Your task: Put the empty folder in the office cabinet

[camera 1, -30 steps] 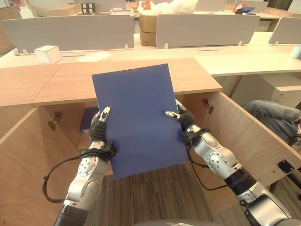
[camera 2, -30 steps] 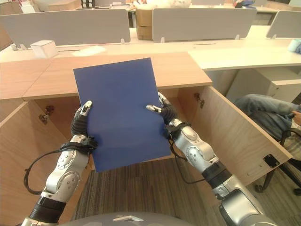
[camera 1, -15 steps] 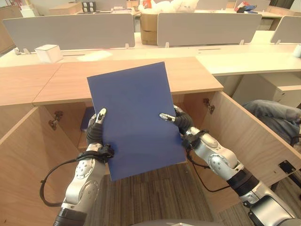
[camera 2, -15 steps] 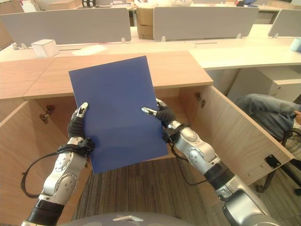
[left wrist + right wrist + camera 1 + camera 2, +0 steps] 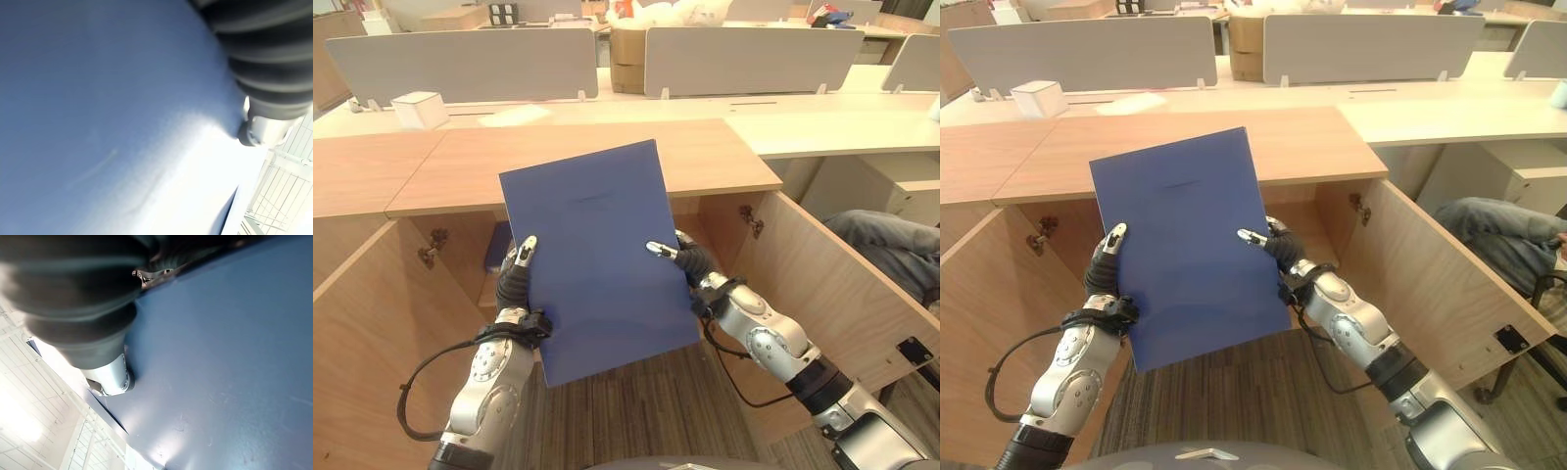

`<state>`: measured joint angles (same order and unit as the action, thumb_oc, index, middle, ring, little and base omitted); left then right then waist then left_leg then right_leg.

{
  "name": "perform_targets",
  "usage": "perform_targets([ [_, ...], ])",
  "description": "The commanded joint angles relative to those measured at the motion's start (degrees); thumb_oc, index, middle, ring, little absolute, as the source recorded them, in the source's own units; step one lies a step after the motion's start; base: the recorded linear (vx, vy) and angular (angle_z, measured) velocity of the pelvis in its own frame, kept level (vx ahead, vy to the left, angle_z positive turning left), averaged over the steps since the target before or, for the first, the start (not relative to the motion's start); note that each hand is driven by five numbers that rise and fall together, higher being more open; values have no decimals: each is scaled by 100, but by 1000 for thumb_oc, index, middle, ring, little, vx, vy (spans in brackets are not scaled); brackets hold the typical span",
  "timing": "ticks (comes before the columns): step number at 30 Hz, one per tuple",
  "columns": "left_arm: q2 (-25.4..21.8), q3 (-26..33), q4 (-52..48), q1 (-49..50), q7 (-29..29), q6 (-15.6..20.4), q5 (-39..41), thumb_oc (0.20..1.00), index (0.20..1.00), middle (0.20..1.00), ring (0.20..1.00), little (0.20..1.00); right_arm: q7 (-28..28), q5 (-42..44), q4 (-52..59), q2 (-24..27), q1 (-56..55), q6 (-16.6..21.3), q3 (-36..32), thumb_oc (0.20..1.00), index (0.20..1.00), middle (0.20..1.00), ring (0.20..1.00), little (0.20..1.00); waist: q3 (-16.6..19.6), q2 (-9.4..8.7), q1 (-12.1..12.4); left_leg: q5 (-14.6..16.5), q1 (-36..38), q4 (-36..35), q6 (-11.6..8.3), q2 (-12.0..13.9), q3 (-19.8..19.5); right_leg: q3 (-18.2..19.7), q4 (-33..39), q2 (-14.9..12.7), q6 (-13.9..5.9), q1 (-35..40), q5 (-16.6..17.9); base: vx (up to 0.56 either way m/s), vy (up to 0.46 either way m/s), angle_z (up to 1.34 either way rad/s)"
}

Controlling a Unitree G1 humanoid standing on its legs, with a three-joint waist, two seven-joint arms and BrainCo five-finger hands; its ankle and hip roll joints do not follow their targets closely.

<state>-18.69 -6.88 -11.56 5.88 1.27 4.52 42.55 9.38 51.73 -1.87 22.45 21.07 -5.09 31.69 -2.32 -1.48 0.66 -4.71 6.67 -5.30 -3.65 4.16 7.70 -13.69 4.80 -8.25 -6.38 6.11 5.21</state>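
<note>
A flat blue folder [image 5: 597,259] is held upright and a little tilted in front of the open wooden office cabinet [image 5: 578,162]. My left hand [image 5: 516,281] grips its left edge, thumb on the front face and fingers behind. On the folder's right edge sits my right hand [image 5: 686,262], pinching it the same way. Both wrist views look close onto the folder's blue surface [image 5: 98,122] [image 5: 230,357]. The folder hides most of the cabinet's inside.
The cabinet's two doors stand swung open, left door [image 5: 367,333] and right door [image 5: 832,289]. A dark blue item [image 5: 496,245] lies inside at the left. Desks with grey dividers [image 5: 470,64] stand behind. A person's legs [image 5: 886,240] show at the right.
The folder and both hands have sunk slightly and come a little toward me; my right hand's fingers have closed.
</note>
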Motion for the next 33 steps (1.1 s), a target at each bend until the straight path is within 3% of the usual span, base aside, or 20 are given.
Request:
perform_targets([
  [1, -117, -95, -431, -43, -173, 117, -37, 1000, 1000, 1000, 1000, 1000, 183, 70, 519, -470, 355, 362, 48, 200, 200, 200, 200, 200, 31, -243, 23, 609, 3, 30, -227, 24, 291, -48, 20, -319, -215, 147, -392, 2, -15, 5],
  [8, -60, 60, -118, 180, -36, 114, -568, 1000, 1000, 1000, 1000, 1000, 122, 9, 439, -496, 195, 385, -97, 200, 200, 200, 200, 200, 10, -249, 83, 603, -12, 30, -233, 36, 263, -83, 20, -320, -207, 168, -405, -1, -6, 2],
  [16, -129, 341, 331, 787, -140, -33, -1386, 1000, 1000, 1000, 1000, 1000, 345, -393, 354, -137, -413, -1, -26, 200, 200, 200, 200, 200, -88, -260, 164, 585, -52, 30, -235, 31, 220, -163, 20, -315, -219, 145, -403, 0, -3, 0],
  [19, -303, 402, 594, 777, -193, -53, -1549, 1000, 1000, 1000, 1000, 1000, 620, -616, 354, 179, -486, -356, 341, 200, 200, 200, 200, 200, -337, -268, 233, 503, -242, 30, -247, 47, 160, -192, 17, -313, -236, -33, -356, -112, -1, 4],
  [22, -434, 440, 706, 732, -194, -24, -1614, 1000, 1000, 1000, 1000, 1000, 748, -692, 320, 430, -434, -447, 551, 200, 200, 200, 200, 200, -601, -284, 296, 396, -470, 30, -265, 73, 119, -212, -18, -295, -243, -278, -310, -200, -34, 16],
  [23, -539, 444, 788, 638, -119, 21, -1681, 1000, 1000, 1000, 1000, 1000, 815, -692, 372, 614, -242, -460, 743, 200, 200, 200, 200, 200, -839, -301, 381, 266, -738, 30, -292, 115, 74, -236, -44, -268, -237, -542, -254, -157, -41, 16],
  [28, -563, 415, 915, 485, 83, 116, -1789, 1000, 1000, 1000, 1000, 1000, 752, -727, 343, 653, 10, -370, 801, 200, 200, 200, 200, 200, -1136, -353, 506, 54, -1170, 30, -338, 202, 18, -281, -102, -204, -219, -963, -169, -142, -52, 4],
  [33, -458, 409, 1075, 399, 372, 193, -2018, 1000, 1000, 1000, 1000, 1000, 392, -851, 35, 366, 244, -101, 656, 200, 200, 200, 200, 200, -1376, -458, 601, -50, -1465, 30, -401, 310, 32, -358, -34, -141, -207, -1169, -108, -43, -45, 7],
])
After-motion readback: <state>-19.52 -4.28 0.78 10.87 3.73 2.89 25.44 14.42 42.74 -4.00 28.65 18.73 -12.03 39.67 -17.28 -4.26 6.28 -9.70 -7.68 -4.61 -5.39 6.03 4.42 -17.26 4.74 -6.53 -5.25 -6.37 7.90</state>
